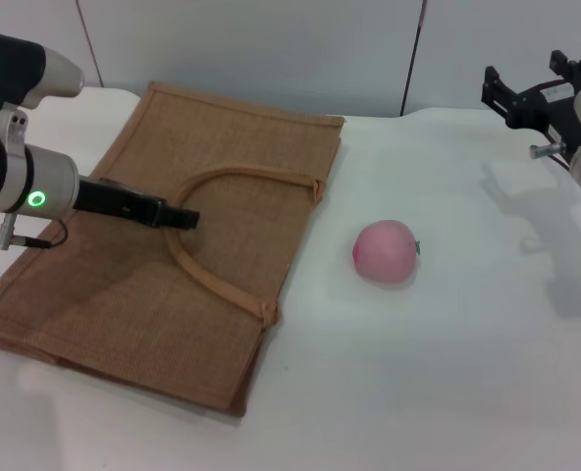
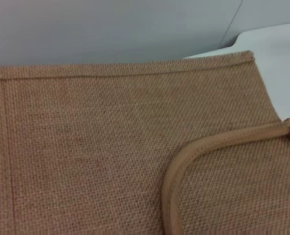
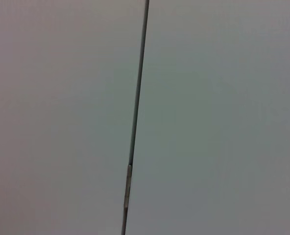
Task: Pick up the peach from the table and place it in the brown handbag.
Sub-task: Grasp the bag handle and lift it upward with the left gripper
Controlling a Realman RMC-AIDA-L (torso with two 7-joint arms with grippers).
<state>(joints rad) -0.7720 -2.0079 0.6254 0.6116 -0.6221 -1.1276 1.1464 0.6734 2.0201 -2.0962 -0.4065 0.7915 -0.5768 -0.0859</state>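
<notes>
A pink peach [image 1: 387,252] sits on the white desk [image 1: 448,373], just right of the flat brown handbag [image 1: 173,235]. The left tool [image 1: 178,218] hovers over the bag's handle; whether it is open or closed is unclear. The right tool [image 1: 511,98] is raised at the far right; it is wide open.

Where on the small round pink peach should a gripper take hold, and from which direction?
Grip the small round pink peach across its widest middle, coming straight down from above. It sits alone on the white table, clear of the brown jute handbag, so both sides are free for the fingers.
</notes>
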